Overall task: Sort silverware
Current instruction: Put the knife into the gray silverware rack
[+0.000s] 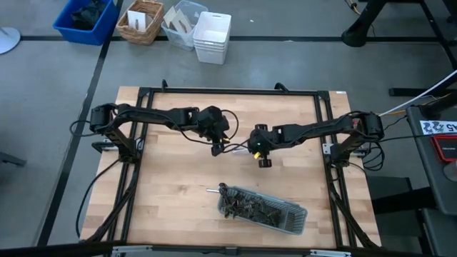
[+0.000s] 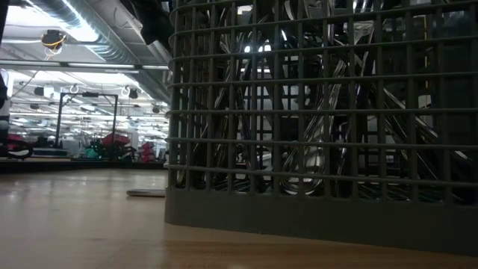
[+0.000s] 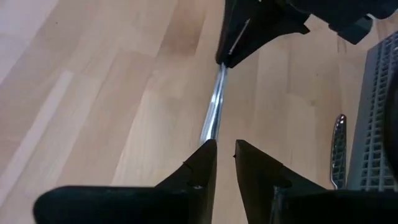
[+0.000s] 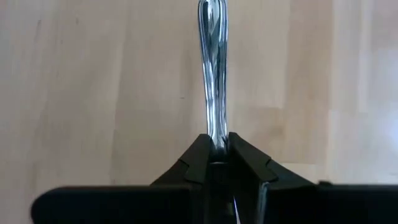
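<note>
Above the middle of the table my right gripper is shut on one slim shiny piece of silverware. The piece reaches from it toward my left gripper. In the left wrist view the piece runs from the right gripper down to the tip of one left finger. The left gripper stands open by a narrow gap, with bare wood showing through it. More silverware lies in the dark grey mesh tray near the table's front edge. My right gripper pinches one end of the piece between its two fingers. The fingers slant down from the table's right side, and the piece sticks out in line with them, clear of the table. My left gripper: the piece's free end reaches one fingertip; whether they touch I cannot tell.
One piece lies on the wood at the tray's left end, also seen in the low view and the left wrist view. A blue bin, a basket and white bins stand beyond the far edge.
</note>
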